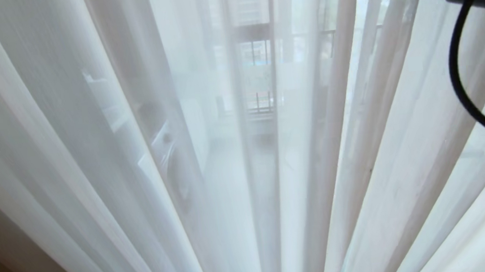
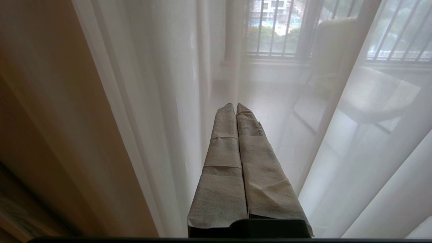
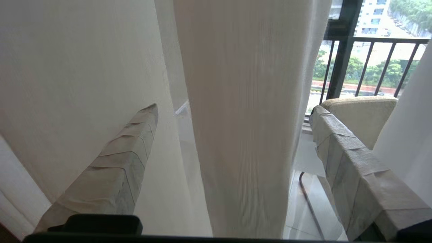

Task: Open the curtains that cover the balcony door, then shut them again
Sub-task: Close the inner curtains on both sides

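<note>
- my right gripper (image 3: 233, 111): two taped fingers (image 3: 128, 148) spread wide, one sheer fold (image 3: 243, 118) hanging between them, ungripped
- my left gripper (image 2: 235, 108): two fingers pressed together, empty, just before the sheers
- the curtains (image 1: 103, 137) fill my head view; one balcony railing (image 3: 368, 64) behind them

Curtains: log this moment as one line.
right end effector: open, fold of thin white sheer curtains between fingers | left end effector: shut, idle beside the sheers | curtains: drawn
</note>
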### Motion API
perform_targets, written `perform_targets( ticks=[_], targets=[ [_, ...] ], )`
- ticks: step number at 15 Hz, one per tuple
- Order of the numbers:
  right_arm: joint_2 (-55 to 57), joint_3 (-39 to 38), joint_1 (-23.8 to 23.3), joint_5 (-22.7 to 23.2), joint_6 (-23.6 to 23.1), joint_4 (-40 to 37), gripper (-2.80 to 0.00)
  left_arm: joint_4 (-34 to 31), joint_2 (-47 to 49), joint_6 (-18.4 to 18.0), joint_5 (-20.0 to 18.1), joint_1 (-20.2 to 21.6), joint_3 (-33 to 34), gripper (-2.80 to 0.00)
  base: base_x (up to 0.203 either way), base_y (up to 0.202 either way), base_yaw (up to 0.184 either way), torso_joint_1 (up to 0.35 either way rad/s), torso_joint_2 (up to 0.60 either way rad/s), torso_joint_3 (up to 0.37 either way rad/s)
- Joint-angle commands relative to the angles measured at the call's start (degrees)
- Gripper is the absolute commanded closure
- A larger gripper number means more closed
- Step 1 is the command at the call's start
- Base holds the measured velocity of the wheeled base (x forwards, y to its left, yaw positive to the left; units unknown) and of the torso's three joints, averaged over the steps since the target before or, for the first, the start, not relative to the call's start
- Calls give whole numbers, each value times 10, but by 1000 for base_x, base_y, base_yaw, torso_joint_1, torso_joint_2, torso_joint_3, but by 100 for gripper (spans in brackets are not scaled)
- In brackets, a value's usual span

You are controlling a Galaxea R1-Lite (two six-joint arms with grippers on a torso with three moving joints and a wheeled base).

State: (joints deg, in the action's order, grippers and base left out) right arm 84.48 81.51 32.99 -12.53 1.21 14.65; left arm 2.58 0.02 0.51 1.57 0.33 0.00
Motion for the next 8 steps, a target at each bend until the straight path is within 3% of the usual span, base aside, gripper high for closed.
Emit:
perform_targets(
  ticks=[1,8],
  targets=[
    [24,12,-13,-1,-6,1,-280,1,0,0,0,0,0,0,0,0,0,0,0,0],
    [26,22,-47,-18,-25,2,-280,1,0,0,0,0,0,0,0,0,0,0,0,0]
  ],
)
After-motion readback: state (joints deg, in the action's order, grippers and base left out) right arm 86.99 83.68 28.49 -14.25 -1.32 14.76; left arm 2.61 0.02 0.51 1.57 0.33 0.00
